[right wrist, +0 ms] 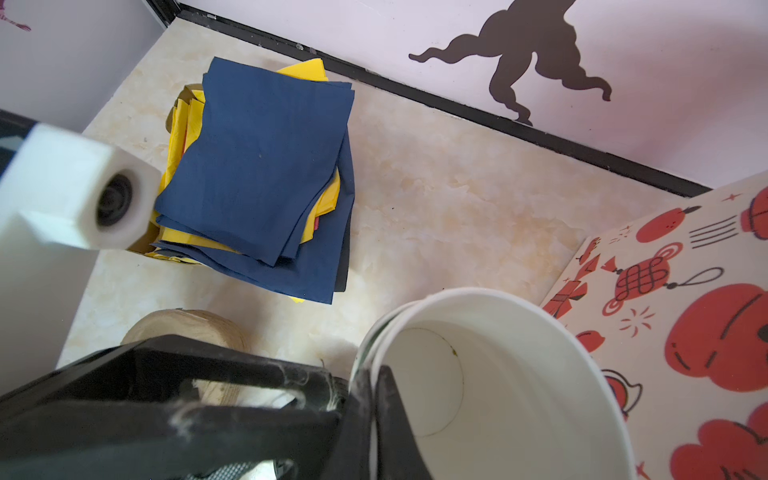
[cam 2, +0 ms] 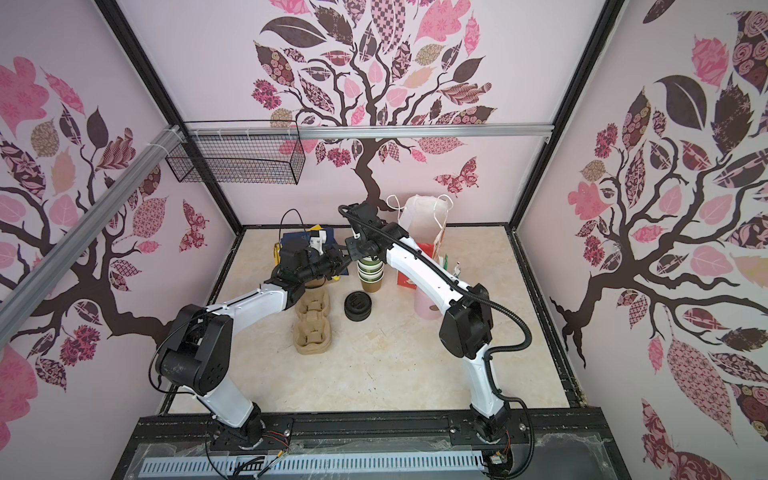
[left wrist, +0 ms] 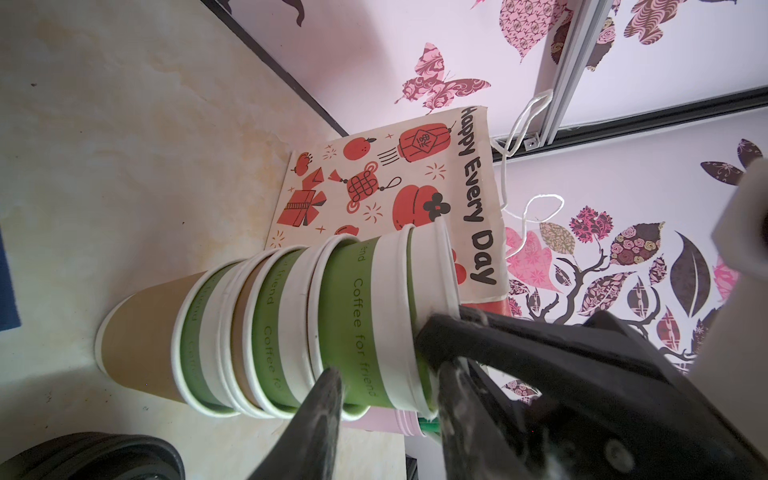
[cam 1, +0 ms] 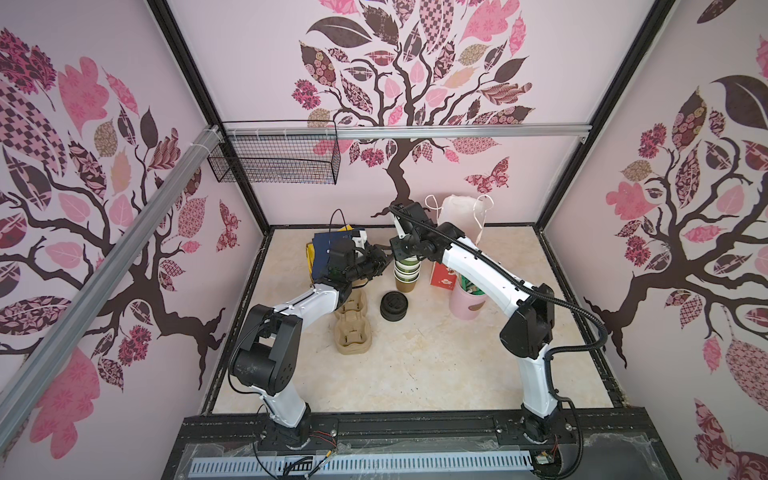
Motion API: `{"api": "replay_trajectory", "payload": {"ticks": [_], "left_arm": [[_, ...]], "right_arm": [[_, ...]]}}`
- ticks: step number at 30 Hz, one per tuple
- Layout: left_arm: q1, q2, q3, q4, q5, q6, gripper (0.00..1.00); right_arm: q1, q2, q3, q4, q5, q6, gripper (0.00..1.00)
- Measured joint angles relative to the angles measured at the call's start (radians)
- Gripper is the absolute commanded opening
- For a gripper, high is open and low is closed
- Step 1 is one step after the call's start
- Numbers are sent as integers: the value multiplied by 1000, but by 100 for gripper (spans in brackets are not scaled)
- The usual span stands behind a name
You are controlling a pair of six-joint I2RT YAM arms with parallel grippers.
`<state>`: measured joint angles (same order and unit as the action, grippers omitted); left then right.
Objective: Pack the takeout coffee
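Several green paper cups (cam 1: 406, 269) (cam 2: 370, 270) are nested in a brown paper cup (cam 1: 404, 285) (left wrist: 141, 336) standing at the back middle of the table. The top green cup (left wrist: 374, 316) is open, white inside (right wrist: 519, 374), with no lid on it. My right gripper (cam 1: 409, 251) (cam 2: 365, 251) (right wrist: 372, 395) is above the stack, shut on the top cup's rim, one finger inside and one outside. From the left, my left gripper (cam 1: 384, 259) (cam 2: 343, 257) (left wrist: 388, 390) stands open against the side of the stack, its fingers (left wrist: 328, 399) apart along the top cup's wall.
A stack of loose black lids (cam 1: 394, 306) sits in front of the cups. A brown pulp cup carrier (cam 1: 353, 328) lies to their left. Behind stand a printed paper bag (cam 1: 461, 216) (left wrist: 395, 187), a red box (cam 1: 442, 278) and blue and yellow napkins (right wrist: 266, 166), and a pink holder stands to the right of the cups.
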<state>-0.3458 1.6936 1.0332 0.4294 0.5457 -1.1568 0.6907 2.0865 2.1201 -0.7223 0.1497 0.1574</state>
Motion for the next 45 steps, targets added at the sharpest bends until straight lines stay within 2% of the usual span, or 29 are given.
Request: {"api": "replay_trajectory", "payload": {"ticks": [17, 30, 39, 45], "left_arm": [[0, 33, 8, -9, -3, 5, 32], [0, 33, 19, -57, -10, 27, 31], [0, 33, 25, -73, -14, 41, 39], [0, 14, 28, -117, -34, 82, 44]], "right_arm": [[0, 0, 3, 0, -11, 6, 0], [8, -26, 86, -19, 58, -25, 0], [29, -126, 101, -47, 106, -61, 0], [40, -266, 52, -64, 108, -95, 0]]}}
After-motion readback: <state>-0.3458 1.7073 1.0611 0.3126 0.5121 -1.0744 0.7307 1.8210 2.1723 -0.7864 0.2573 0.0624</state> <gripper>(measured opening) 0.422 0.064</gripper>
